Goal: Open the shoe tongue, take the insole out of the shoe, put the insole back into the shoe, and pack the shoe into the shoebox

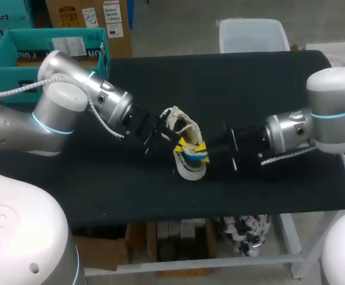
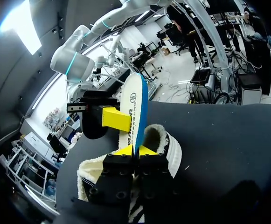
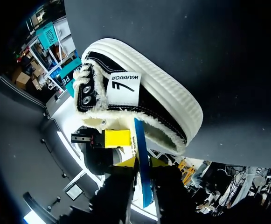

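Here the left gripper (image 2: pixel 135 150) is pinched shut on the upright insole (image 2: pixel 134 107), above the shoe (image 1: pixel 187 167) lying on the table (image 1: pixel 249 83). The right gripper (image 3: pixel 142 162) is closing on the same insole farther along. I would move both arms together, keeping it straight.

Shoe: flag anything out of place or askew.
The insole stands on edge at the opening of the shoe, not flat inside, pinched by the left pincer, with the right pincer still closing on it. Nothing looks damaged.

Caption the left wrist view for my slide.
The insole, pinched upright by the left jaws as the right jaws close on it at the mouth of the shoe, over the table.
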